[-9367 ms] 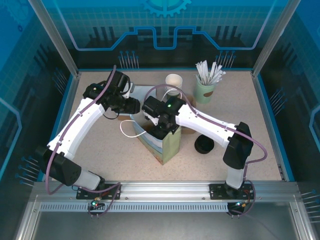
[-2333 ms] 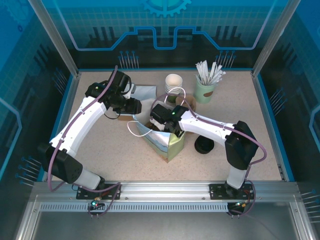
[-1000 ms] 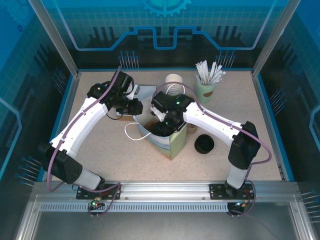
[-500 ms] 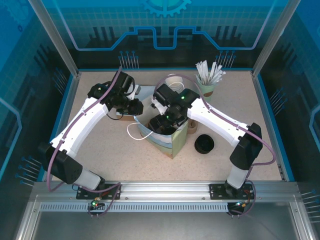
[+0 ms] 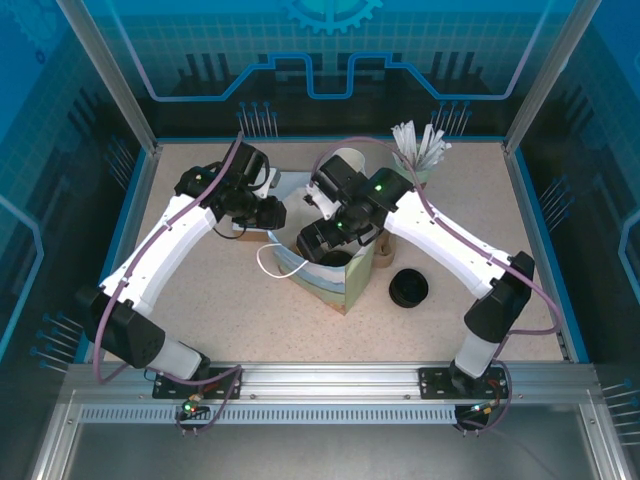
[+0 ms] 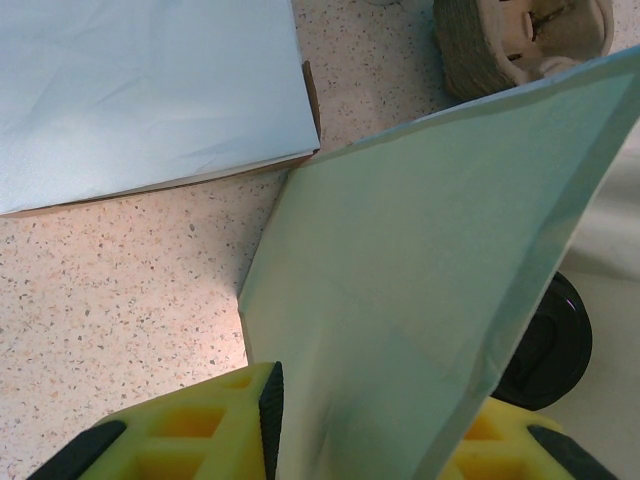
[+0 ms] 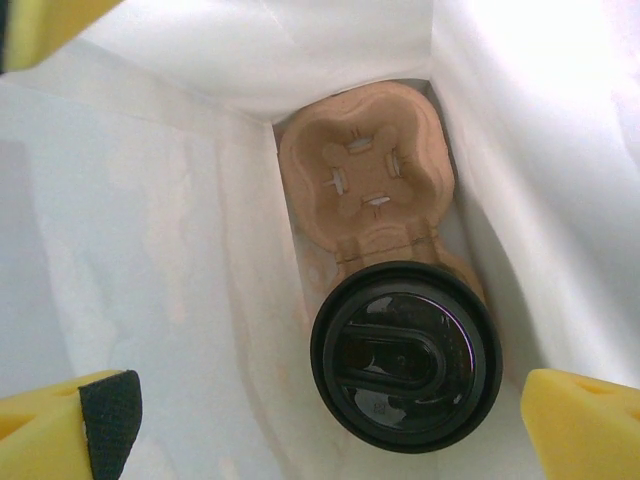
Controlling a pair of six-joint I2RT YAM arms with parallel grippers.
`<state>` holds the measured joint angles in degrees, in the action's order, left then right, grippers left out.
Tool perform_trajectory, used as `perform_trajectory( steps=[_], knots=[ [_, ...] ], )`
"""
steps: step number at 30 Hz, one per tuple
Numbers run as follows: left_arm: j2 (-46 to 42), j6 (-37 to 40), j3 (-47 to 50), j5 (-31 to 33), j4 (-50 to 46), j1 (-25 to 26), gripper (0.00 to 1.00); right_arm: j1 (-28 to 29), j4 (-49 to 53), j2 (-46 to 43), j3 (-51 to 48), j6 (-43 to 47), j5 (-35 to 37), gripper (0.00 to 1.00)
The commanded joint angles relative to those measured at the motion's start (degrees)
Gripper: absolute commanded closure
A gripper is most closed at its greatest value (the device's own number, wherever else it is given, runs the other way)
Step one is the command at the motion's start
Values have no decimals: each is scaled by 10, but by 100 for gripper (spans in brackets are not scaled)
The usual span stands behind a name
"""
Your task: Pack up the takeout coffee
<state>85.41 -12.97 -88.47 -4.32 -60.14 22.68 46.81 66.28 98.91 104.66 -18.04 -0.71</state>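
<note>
The takeout coffee cup (image 5: 346,158), white-rimmed, stands at the back of the table, partly hidden behind my right arm. A tall paper bag (image 5: 335,280) stands open at the table's middle. My left gripper (image 5: 270,213) (image 6: 360,440) is part open around the bag's wall (image 6: 420,260), holding its mouth open. My right gripper (image 5: 325,240) (image 7: 345,430) hovers open over the bag's mouth. Down inside, the right wrist view finds a brown pulp carrier (image 7: 360,170) with a black-lidded cup (image 7: 405,355) seated in one slot; that cup's sides are hidden.
A loose black lid (image 5: 408,288) (image 6: 545,345) lies right of the bag. The mint-green cup of white-wrapped sticks (image 5: 415,155) stands at the back right. A flat pale-blue bag (image 6: 150,90) lies behind the left gripper. Another pulp carrier (image 6: 520,40) sits beside the bag.
My right gripper has risen out of the bag and drawn back toward the rear, open and with nothing in it. The left gripper still has the bag's wall between its fingers.
</note>
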Motion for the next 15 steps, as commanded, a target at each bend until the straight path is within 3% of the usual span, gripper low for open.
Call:
perform_trajectory(
  steps=[1,15],
  knots=[
    [-3,10,-16,8,-7,4,69,-5,18,-21,24,-10,-12,0],
    [-3,8,-16,11,-7,3,68,-7,30,-48,65,-11,-6,0]
  ],
)
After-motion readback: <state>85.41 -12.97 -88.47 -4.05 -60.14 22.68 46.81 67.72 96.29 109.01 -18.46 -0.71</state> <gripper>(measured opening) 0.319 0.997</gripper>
